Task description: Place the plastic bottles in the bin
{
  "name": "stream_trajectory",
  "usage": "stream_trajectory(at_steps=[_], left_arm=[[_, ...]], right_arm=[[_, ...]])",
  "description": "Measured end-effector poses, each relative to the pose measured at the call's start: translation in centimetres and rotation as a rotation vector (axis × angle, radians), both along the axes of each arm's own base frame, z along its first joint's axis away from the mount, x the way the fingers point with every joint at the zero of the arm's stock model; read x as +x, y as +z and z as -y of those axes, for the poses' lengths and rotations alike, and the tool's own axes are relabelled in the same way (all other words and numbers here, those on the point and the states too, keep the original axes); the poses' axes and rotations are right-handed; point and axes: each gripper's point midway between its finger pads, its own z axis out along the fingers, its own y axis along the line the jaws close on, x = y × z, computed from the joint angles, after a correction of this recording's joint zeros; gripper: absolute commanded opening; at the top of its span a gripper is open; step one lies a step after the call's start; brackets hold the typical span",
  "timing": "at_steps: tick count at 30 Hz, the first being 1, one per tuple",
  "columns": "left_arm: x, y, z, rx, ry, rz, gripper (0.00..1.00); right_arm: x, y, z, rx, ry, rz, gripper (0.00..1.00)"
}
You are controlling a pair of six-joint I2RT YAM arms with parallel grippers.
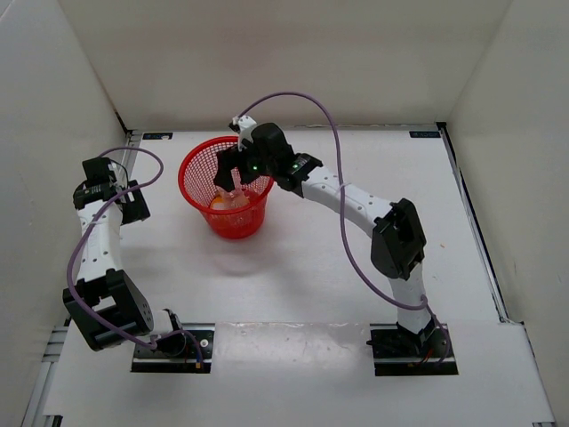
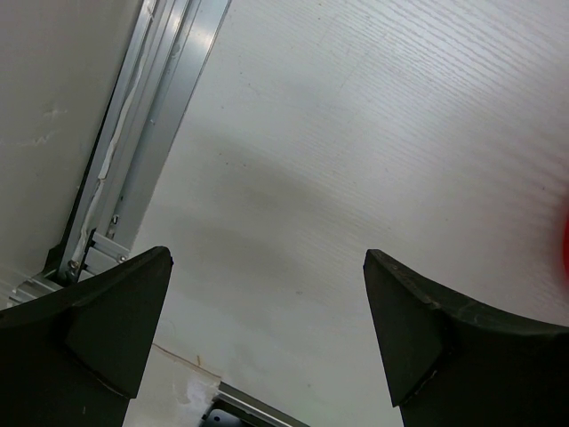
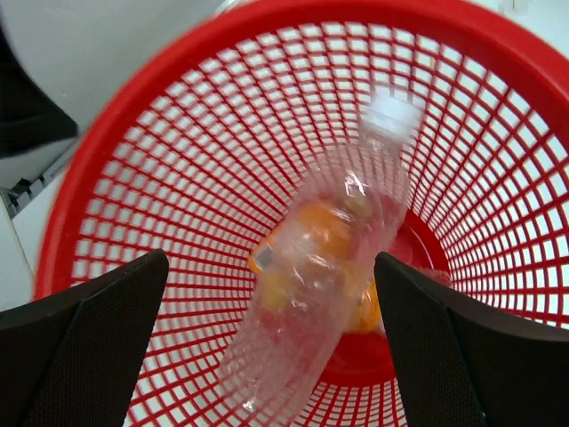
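Clear bottle [image 3: 320, 294] in bin [image 3: 89, 169], right-wrist view

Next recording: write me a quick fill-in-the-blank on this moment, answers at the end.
The right end effector hovers above the basket, whose colour is ____. Its jaws stand ____. The clear bottle is ____ the basket, ungripped. The left end effector holds ____.
Answers: red; open; inside; nothing.

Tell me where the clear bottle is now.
Right wrist view: the clear bottle is inside the red bin, left of table centre, below the open right claw, over the orange bottles.
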Motion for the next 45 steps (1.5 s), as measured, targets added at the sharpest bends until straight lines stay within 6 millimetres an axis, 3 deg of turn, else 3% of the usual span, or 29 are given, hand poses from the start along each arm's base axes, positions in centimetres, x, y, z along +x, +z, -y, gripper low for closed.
stream_trajectory(at_steps=[3, 6, 9, 11, 12, 14, 15, 16, 18, 20, 22, 27, 30, 32, 34, 38, 45], left_arm=[[0.1, 0.0, 0.2, -0.008, -0.008, 0.003, 1.00], [0.1, 0.0, 0.3, -0.015, -0.014, 0.006, 1.00], [0.1, 0.0, 0.3, -0.012, -0.017, 0.005, 1.00], [0.1, 0.0, 0.3, -0.011, -0.019, 0.005, 1.00], [0.1, 0.0, 0.3, -0.011, -0.019, 0.005, 1.00], [0.1, 0.0, 0.3, -0.010, -0.020, 0.005, 1.00], [0.1, 0.0, 0.3, -0.010, -0.020, 0.005, 1.00], [0.1, 0.0, 0.3, -0.009, -0.020, 0.005, 1.00], [0.1, 0.0, 0.3, -0.008, -0.023, 0.004, 1.00], [0.1, 0.1, 0.2, -0.004, -0.031, 0.002, 1.00], [0.1, 0.2, 0.3, -0.001, -0.048, 0.003, 1.00], [0.2, 0.9, 0.9, -0.009, -0.096, 0.026, 1.00], [0.2, 1.3, 1.4, -0.025, -0.125, 0.029, 1.00], [0.4, 1.8, 1.4, -0.023, -0.144, 0.034, 1.00], [0.5, 2.1, 1.4, -0.018, -0.157, 0.040, 1.00], [0.4, 2.1, 1.5, -0.016, -0.166, 0.030, 1.00], [0.0, 1.8, 1.6, -0.023, -0.166, 0.015, 1.00]], right_arm=[[-0.4, 2.3, -0.8, 0.029, 0.015, 0.045, 1.00], [-0.6, 5.9, -1.0, 0.066, 0.000, 0.093, 1.00], [0.0, 10.3, 1.0, 0.100, -0.075, 0.128, 1.00], [1.1, 13.6, 4.9, 0.130, -0.168, 0.128, 1.00], [2.1, 15.4, 8.0, 0.150, -0.236, 0.131, 1.00], [4.4, 17.8, 16.8, 0.180, -0.429, 0.135, 1.00], [5.4, 18.1, 22.7, 0.167, -0.573, 0.132, 1.00], [6.2, 17.8, 28.3, 0.149, -0.720, 0.128, 1.00], [5.6, 16.0, 36.5, 0.081, -0.949, 0.094, 1.00], [3.7, 12.8, 40.3, -0.014, -1.058, 0.030, 1.00], [1.6, 9.2, 41.4, -0.104, -1.075, -0.043, 1.00], [-5.0, -2.8, 44.4, -0.325, -1.132, -0.264, 1.00], [-9.8, -7.5, 46.4, -0.379, -1.175, -0.320, 1.00], [-11.7, -8.5, 47.0, -0.357, -1.189, -0.315, 1.00], [-12.1, -8.1, 47.1, -0.306, -1.219, -0.297, 1.00], [-11.0, -6.5, 47.3, -0.216, -1.286, -0.253, 1.00], [-9.8, -6.5, 47.2, -0.256, -1.293, -0.283, 1.00]])
